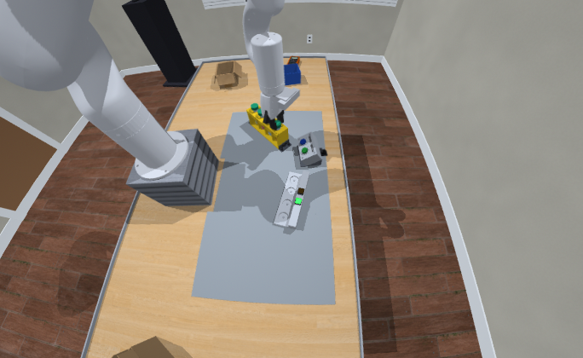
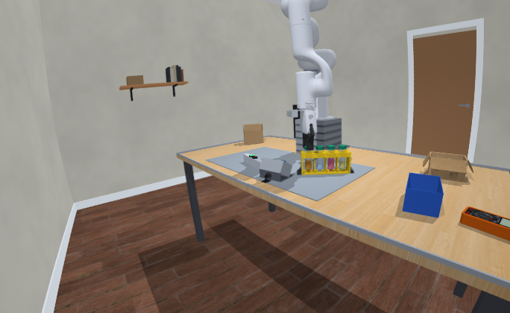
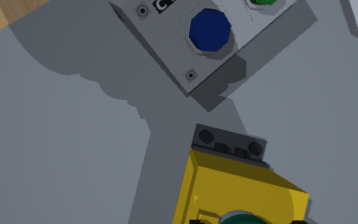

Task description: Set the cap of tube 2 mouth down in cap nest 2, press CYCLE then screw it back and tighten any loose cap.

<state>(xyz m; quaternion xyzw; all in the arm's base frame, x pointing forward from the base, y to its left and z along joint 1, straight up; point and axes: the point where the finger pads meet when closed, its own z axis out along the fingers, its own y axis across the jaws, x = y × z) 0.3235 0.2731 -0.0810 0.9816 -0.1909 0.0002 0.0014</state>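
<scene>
The yellow decapping station (image 1: 281,137) (image 2: 325,154) (image 3: 250,187) holds four tubes. Green caps sit on tube 1 (image 1: 254,106) (image 2: 342,147), tube 2 (image 2: 331,147) and tube 3 (image 2: 319,147). My gripper (image 1: 274,123) (image 2: 308,147) (image 3: 246,222) is open, low over tube 4, with its green cap (image 1: 278,124) (image 3: 242,219) between the fingertips; contact cannot be told. The cap tray (image 1: 294,220) (image 2: 250,159) shows no cap in its nests. Its green lamp (image 1: 298,201) is lit; the amber lamp (image 1: 301,191) is dark.
The grey housing (image 2: 275,168) (image 3: 160,45), with the blue CYCLE key (image 1: 303,141) (image 3: 210,30) and green READY key (image 1: 304,150), stands close beside the station's tube 4 end. A blue bin (image 1: 291,74) (image 2: 422,196), an orange meter (image 2: 490,223) and an open carton (image 1: 227,74) (image 2: 446,165) stand farther off.
</scene>
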